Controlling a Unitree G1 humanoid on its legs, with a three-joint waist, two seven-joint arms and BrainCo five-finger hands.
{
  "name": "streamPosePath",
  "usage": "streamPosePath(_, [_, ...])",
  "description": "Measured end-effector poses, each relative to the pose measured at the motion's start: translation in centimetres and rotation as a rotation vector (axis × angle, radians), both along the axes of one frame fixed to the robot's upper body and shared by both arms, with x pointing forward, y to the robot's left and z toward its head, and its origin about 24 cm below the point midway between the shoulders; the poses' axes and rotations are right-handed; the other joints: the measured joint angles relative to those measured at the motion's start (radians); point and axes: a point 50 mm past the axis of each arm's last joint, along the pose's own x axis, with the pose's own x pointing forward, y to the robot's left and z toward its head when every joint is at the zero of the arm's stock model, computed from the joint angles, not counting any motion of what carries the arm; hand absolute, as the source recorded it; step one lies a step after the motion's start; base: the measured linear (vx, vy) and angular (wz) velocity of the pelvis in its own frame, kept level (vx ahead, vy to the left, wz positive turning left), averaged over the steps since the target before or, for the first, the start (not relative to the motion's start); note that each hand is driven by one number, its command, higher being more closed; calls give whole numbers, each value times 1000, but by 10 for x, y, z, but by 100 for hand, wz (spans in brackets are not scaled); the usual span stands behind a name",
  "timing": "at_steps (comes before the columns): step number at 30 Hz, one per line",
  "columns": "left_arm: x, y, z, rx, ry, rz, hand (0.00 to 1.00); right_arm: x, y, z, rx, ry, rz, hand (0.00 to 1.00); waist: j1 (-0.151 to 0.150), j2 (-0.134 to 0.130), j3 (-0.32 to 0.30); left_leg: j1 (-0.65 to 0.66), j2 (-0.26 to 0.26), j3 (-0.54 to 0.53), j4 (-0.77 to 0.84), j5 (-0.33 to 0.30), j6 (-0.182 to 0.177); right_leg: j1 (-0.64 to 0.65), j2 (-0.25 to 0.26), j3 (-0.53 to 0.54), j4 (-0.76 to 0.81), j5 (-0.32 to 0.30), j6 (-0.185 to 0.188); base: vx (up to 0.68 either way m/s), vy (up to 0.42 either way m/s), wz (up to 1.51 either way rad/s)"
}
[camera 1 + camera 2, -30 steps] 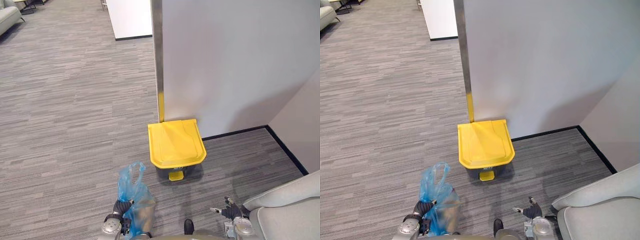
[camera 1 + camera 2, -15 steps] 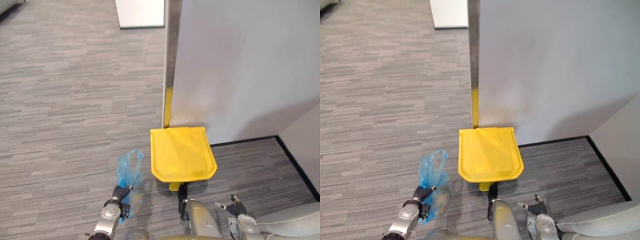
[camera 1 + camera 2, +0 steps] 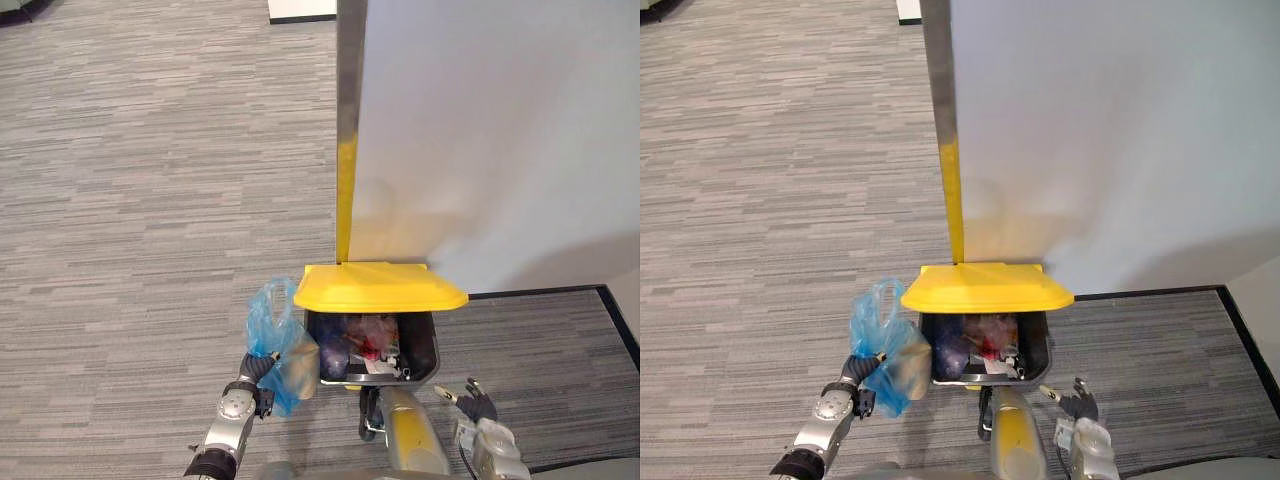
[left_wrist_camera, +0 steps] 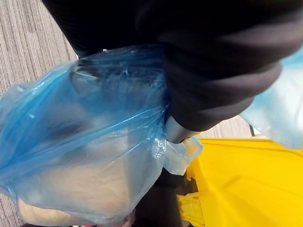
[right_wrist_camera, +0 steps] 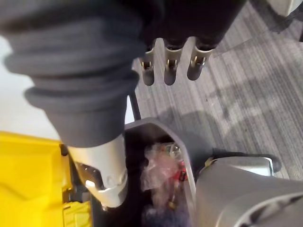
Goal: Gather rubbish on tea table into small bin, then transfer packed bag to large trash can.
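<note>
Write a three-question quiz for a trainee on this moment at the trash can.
1. True or false: the yellow lid of the trash can is shut.
2. The blue bag is: A. inside the can; B. held by the left hand, beside the can; C. draped over the lid.
3. Fill in: the right hand holds nothing and its fingers are ____.

Key: 1. False, the lid is raised and rubbish shows inside the can. 2. B. 3. Open.
</note>
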Motion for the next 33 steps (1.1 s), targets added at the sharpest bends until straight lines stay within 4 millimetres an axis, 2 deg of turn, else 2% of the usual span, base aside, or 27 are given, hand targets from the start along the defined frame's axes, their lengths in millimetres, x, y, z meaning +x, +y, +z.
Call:
streamPosePath(3, [-3, 8, -1, 23, 13, 2, 100, 20, 15, 6, -15, -32, 116, 0, 2, -2, -9, -11, -21, 0, -60, -27, -14, -35, -15, 7, -18, 32, 16, -195, 27, 6])
streamPosePath(4, [-8, 12, -5, 32, 35, 6, 100, 24, 22, 6, -13, -33, 160, 0, 10, -12, -12, -22, -33, -1, -50, -30, -13, -45, -16, 23, -23, 47, 36, -207, 1, -10])
streamPosePath(6, [-15, 13, -10, 37, 63, 6, 100, 29, 28, 8, -17, -39, 215, 0, 6, -5, -18, -39, -32, -11, -41, -31, -11, -43, -16, 26, -48, 68, 38, -161, -9, 3])
streamPosePath(9, [-14, 11, -10, 43, 63, -7, 100, 43, 36, 15, -42, -69, 291, 0, -1, 7, -22, -74, -34, -55, -32, -29, -13, -45, -13, 25, -71, 76, 43, -111, 1, 26])
streamPosePath(11, [-13, 10, -9, 44, 59, -10, 100, 60, 39, 27, -72, -121, 349, 0, 2, 14, -22, -84, -30, -59, -29, -20, -29, -51, -12, 18, -69, 76, 42, -31, -3, 9])
streamPosePath(14, [-8, 5, -6, 46, 42, -36, 100, 112, 53, 71, -145, -310, 460, 0, 5, 33, -21, -136, -17, -74, 1, -12, -33, -67, -12, -5, -85, 92, 19, -29, -10, 16])
streamPosePath(15, [-7, 4, -5, 47, 36, -42, 100, 119, 56, 78, -158, -337, 478, 0, 8, 34, -21, -145, -13, -78, 11, -13, -34, -67, -12, -10, -85, 96, 12, -37, -12, 18])
streamPosePath(17, [-2, -1, -2, 45, 12, -66, 100, 143, 61, 104, -199, -429, 522, 0, 35, 36, -19, -170, -6, -88, 34, -13, -34, -67, -10, -22, -98, 109, 4, -58, -22, 15])
streamPosePath(19, [1, -2, 2, 43, -10, -70, 100, 159, 66, 123, -251, -481, 577, 0, 38, 39, -17, -206, -1, -108, 61, -14, -34, -67, -10, -41, -115, 118, 2, -75, -32, 27])
streamPosePath(21, [5, -3, 6, 41, -38, -75, 100, 172, 66, 140, -292, -525, 594, 0, 49, 42, -11, -229, 5, -113, 78, -15, -35, -67, -5, -50, -139, 130, 5, -67, -21, 13])
streamPosePath(23, [14, -9, 16, 31, -91, -97, 100, 188, 52, 167, -374, -575, 584, 0, 60, 50, 11, -261, 8, -132, 117, -26, -34, -67, -4, -57, -151, 142, 17, -72, -7, 14])
streamPosePath(25, [18, -11, 21, 22, -120, -100, 100, 197, 43, 186, -434, -607, 585, 0, 60, 50, 29, -271, 9, -142, 130, -33, -28, -67, -1, -55, -154, 143, 17, -74, -20, 12])
streamPosePath(28, [23, -12, 26, 8, -149, -97, 100, 208, 32, 213, -514, -654, 586, 0, 61, 56, 39, -283, 27, -148, 127, -32, -28, -67, 30, -32, -185, 159, 31, -32, -36, 0])
streamPosePath(29, [25, -13, 31, 9, -171, -108, 100, 212, 29, 225, -539, -675, 579, 0, 61, 56, 48, -283, 32, -147, 127, -32, -28, -67, 36, -32, -186, 163, 24, -3, -37, -7])
streamPosePath(33, [32, -19, 43, -9, -240, -135, 100, 216, 21, 239, -575, -698, 566, 0, 61, 57, 63, -285, 41, -145, 126, -27, -37, -72, 47, -33, -186, 165, 19, 14, -29, -6])
